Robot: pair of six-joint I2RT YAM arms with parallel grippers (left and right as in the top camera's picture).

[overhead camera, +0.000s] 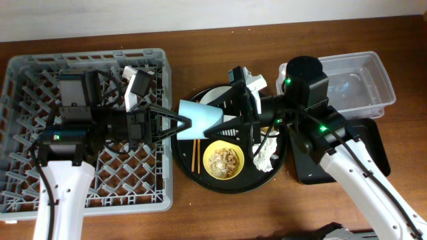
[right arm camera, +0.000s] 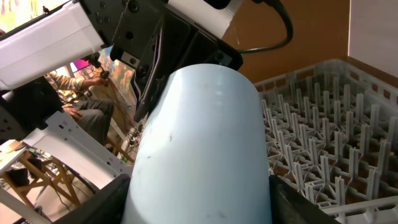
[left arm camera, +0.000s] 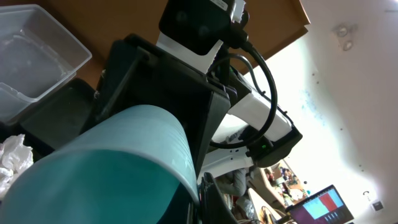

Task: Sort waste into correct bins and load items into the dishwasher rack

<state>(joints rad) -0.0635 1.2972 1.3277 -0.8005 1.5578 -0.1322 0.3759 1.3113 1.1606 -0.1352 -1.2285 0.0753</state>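
Note:
The small blue cup [overhead camera: 200, 120] hangs on its side in the air above the left part of the round black tray [overhead camera: 281, 163]. My left gripper [overhead camera: 181, 122] pinches the rim of its open end [left arm camera: 124, 162]. My right gripper [overhead camera: 230, 125] is closing on its other end, with a finger on each side [right arm camera: 199, 137]. The yellow bowl [overhead camera: 223, 161] holds beige food scraps. The white napkin [overhead camera: 267, 150], the chopsticks [overhead camera: 195, 155] and the pale plate [overhead camera: 215, 97] lie on the round tray. The pink cup and the foil wrapper are not visible.
The clear tub [overhead camera: 353, 83] stands at the back right, with the shallow black tray [overhead camera: 373, 143] in front of it under my right arm. The rack's upright pegs [right arm camera: 323, 124] lie just below and beyond the cup.

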